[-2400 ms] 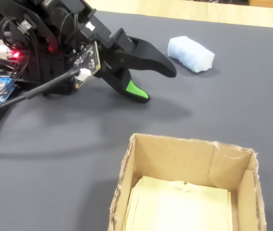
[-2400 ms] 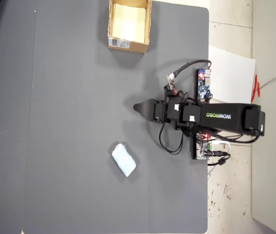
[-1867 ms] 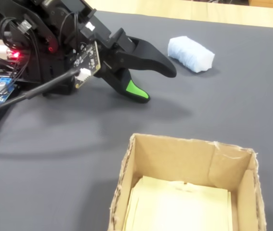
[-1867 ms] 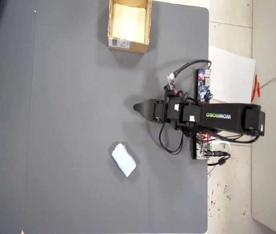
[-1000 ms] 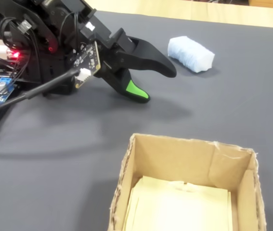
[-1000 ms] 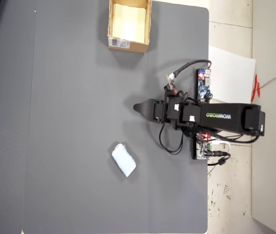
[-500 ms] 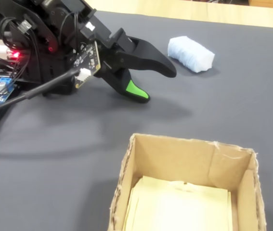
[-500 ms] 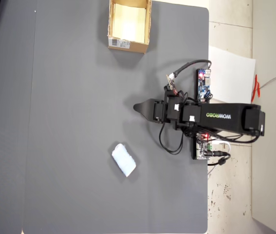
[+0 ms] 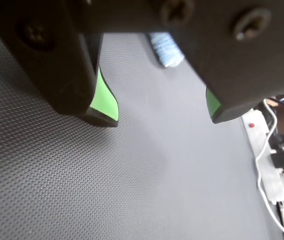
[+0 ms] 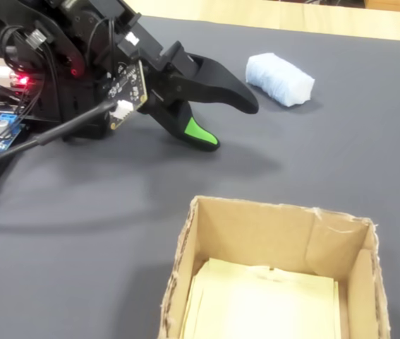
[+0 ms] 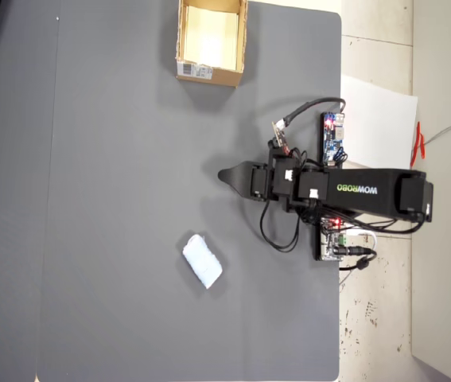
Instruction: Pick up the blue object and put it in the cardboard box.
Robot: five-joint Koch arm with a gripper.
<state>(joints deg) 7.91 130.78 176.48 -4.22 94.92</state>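
Note:
The blue object is a pale blue, sponge-like block that lies alone on the dark grey mat. In the overhead view the blue object lies below and left of the arm. My gripper hovers low over the mat, open, with nothing between its green-padded jaws. In the wrist view the gripper frames bare mat, and the blue object shows farther off between the jaws. The cardboard box stands open at the near edge with a yellowish inside. The same cardboard box sits at the mat's top edge in the overhead view.
The arm's base, cables and a blue circuit board sit at the mat's right edge in the overhead view. A white sheet lies on the floor beyond. A white power strip runs along the mat's edge in the wrist view.

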